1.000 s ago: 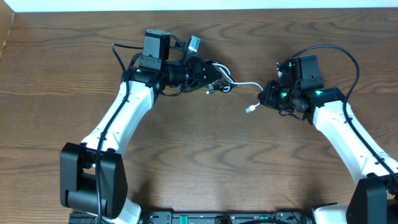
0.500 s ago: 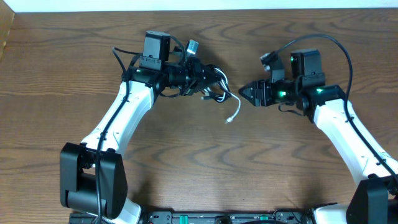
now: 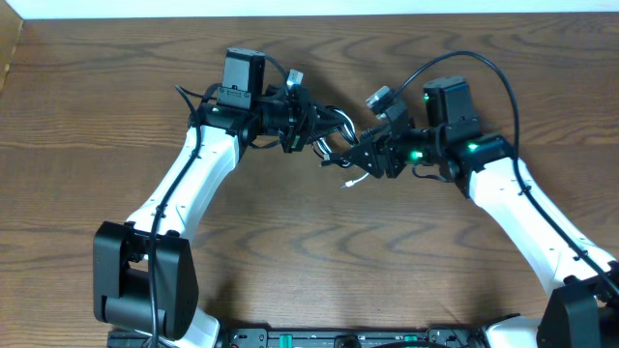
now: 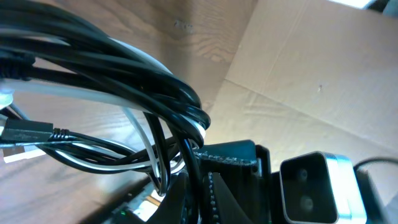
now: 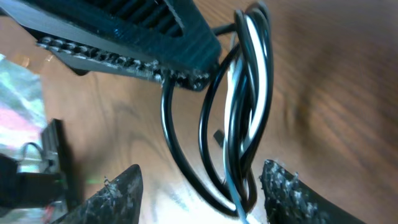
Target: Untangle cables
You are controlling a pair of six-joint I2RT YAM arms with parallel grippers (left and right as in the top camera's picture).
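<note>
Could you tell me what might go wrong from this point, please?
The open right gripper straddles several loops of the cables, so closing could clamp black and white strands together and tighten the tangle. The left gripper holds the same bundle close by, so a pull may yank it free.

Your worktop (image 3: 309, 261) is brown wood with a wavy grain, evenly lit and without hard shadows. A white strip (image 3: 387, 7) runs along its far edge. In the left wrist view, creased tan cardboard (image 4: 311, 81) borders the wood.
</note>
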